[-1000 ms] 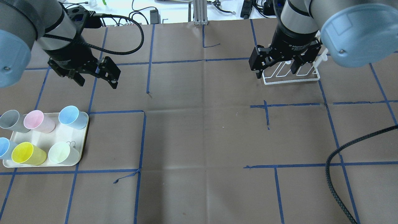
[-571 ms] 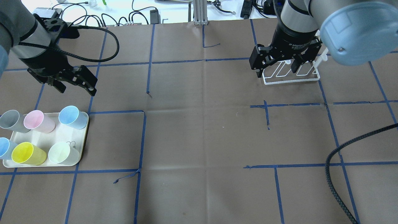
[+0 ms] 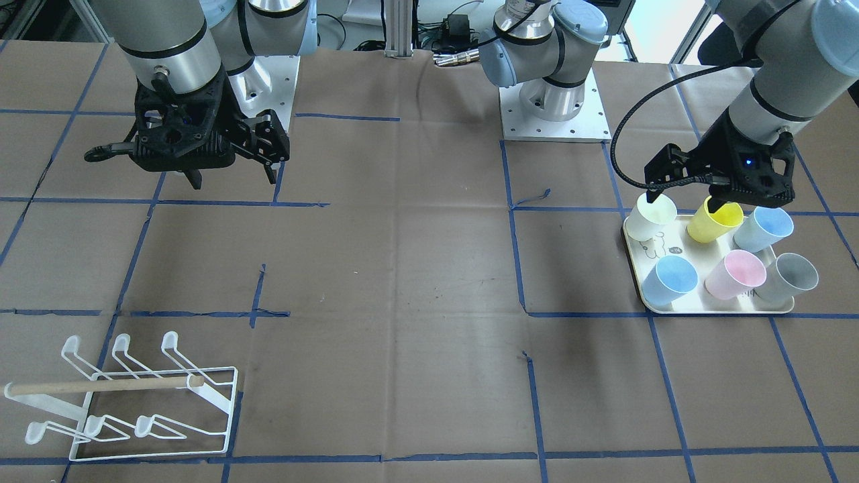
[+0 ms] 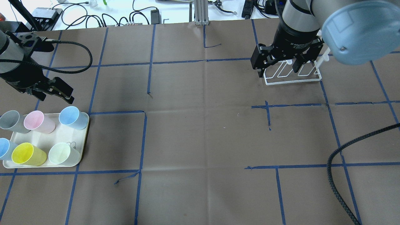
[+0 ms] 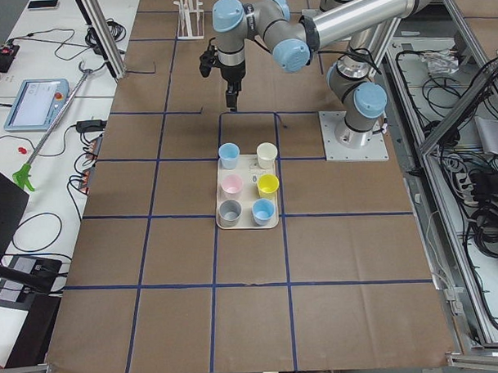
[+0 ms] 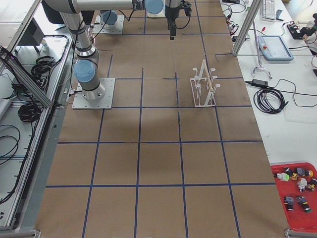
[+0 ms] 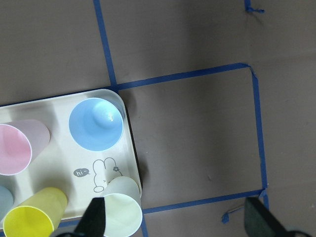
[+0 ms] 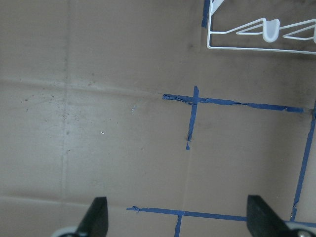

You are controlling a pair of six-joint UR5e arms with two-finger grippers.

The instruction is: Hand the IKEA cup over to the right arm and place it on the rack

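Several pastel cups stand on a white tray at the table's left: blue, pink, grey, yellow and pale green. My left gripper hangs open just beyond the tray, holding nothing. In the front-facing view the left gripper sits over the pale cup and yellow cup. The right arm holds my right gripper open and empty in front of the white wire rack, which carries no cups. The rack has a wooden dowel handle.
Blue tape lines grid the brown table paper. A black cable loops over the near right corner. Cables and boxes lie beyond the far edge. The left wrist view shows the blue cup and the tray's rim below.
My left gripper has moved left and nearer to the tray, still open. The right gripper has stayed by the rack. No cup has moved.
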